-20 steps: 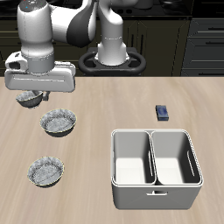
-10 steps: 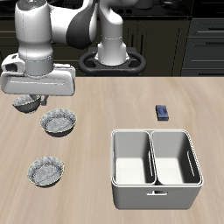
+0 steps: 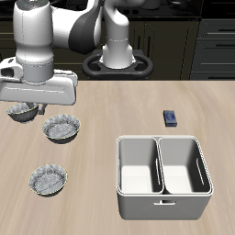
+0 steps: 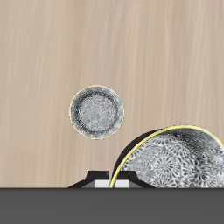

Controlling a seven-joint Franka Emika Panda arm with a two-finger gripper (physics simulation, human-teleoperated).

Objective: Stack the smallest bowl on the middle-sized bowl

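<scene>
The smallest bowl [image 3: 23,113], grey-patterned with a smooth yellow rim, hangs above the table under my gripper [image 3: 25,104]. The wrist view shows it close up [image 4: 171,162], its rim caught between the fingers of my gripper [image 4: 112,180], which is shut on it. Two larger grey-patterned bowls sit on the table: one [image 3: 61,128] beside the held bowl and a little nearer the front edge, the other [image 3: 48,180] nearer the front still. I cannot tell which of them is the middle-sized bowl. One bowl on the table [image 4: 96,112] also shows in the wrist view, apart from the held bowl.
A white two-compartment bin [image 3: 162,176] stands near the front edge, across the table from the bowls. A small dark blue block [image 3: 170,117] lies behind it. The robot's base [image 3: 117,57] is at the table's back.
My gripper has carried the smallest bowl a little toward the table's side edge and lower in the exterior view. The two larger bowls, the bin and the block have not moved.
</scene>
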